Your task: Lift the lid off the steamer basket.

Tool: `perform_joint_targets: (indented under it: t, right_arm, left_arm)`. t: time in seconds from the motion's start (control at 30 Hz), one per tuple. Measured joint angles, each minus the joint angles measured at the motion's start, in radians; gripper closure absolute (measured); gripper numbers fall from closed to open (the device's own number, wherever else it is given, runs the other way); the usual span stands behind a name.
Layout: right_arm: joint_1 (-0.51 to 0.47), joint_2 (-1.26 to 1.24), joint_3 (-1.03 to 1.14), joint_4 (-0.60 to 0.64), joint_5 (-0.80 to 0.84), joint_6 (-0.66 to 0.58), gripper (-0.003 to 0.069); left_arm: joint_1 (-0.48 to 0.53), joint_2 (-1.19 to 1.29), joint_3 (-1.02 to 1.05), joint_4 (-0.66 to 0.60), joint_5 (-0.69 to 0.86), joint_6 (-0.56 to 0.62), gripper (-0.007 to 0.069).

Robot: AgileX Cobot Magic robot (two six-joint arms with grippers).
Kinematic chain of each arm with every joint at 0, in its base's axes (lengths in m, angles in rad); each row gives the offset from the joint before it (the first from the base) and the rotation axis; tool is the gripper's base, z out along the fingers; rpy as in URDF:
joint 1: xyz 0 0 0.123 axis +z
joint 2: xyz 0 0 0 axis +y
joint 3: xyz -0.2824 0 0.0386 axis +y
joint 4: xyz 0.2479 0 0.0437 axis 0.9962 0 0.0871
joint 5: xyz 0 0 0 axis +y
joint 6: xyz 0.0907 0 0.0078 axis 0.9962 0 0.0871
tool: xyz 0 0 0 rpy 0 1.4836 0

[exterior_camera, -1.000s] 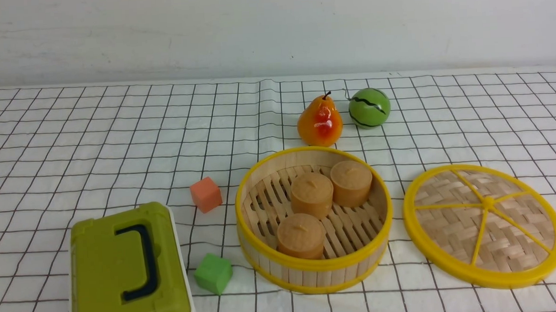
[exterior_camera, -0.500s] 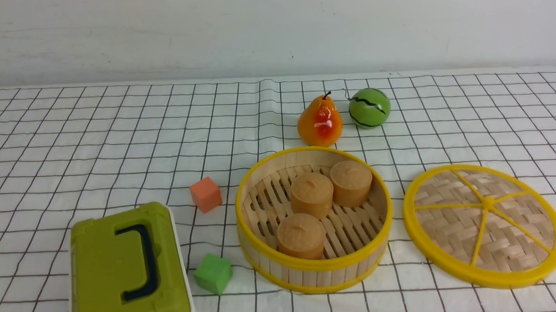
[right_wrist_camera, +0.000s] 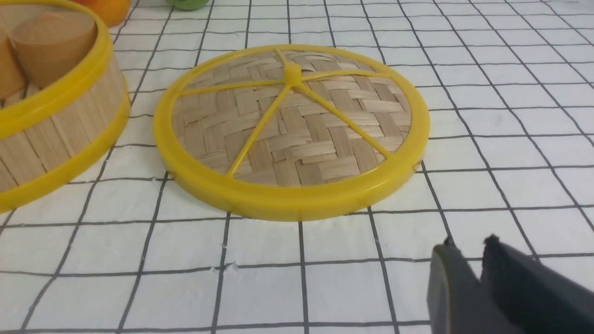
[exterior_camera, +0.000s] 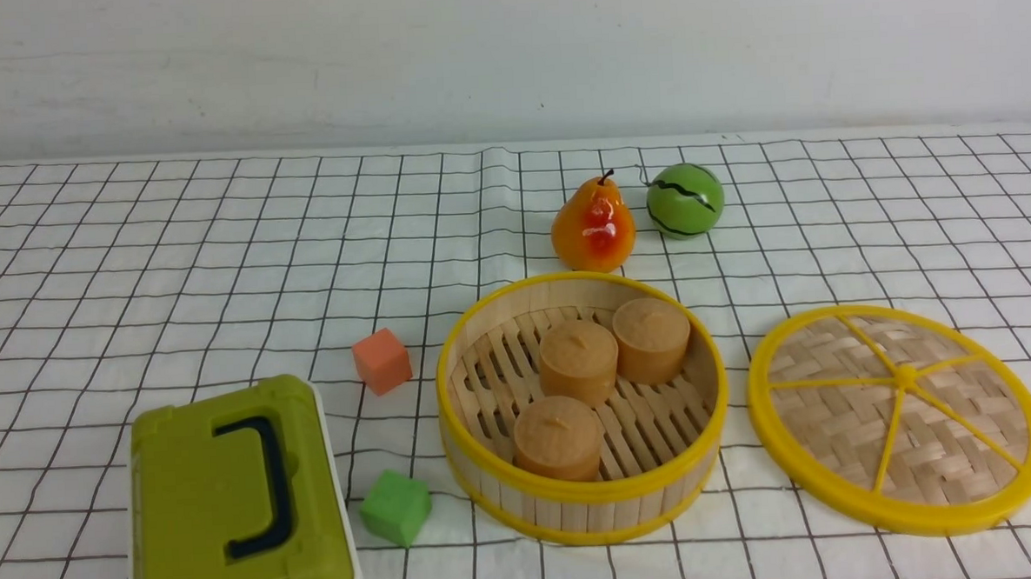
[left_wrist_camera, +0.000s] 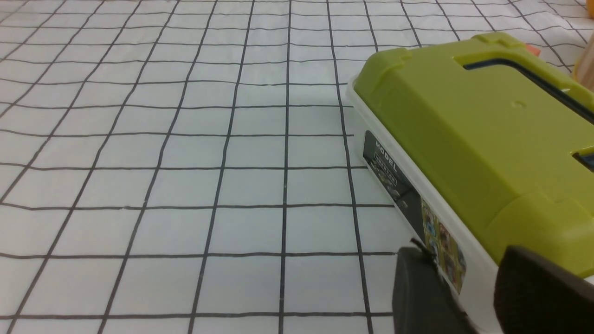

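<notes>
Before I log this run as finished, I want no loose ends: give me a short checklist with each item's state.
1. Lid off the steamer basket: ok, flat on the cloth beside it.
2. Lid and basket apart: ok, gap shows in the right wrist view.
3. Three brown cakes in the basket: ok, upright.
4. Right pincer free of the lid: ok, nearly closed, nothing held.
5. Left pincer empty: ok, by the green box; contact cannot tell.
</notes>
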Motion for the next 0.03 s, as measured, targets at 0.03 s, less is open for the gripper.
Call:
perform_joint_targets:
  t: [0.03]
  right_arm:
    - [0.0, 0.0, 0.0, 0.0, 0.0, 0.0, 0.0552]
  left_arm:
    - [0.0, 0.0, 0.0, 0.0, 0.0, 0.0, 0.0385]
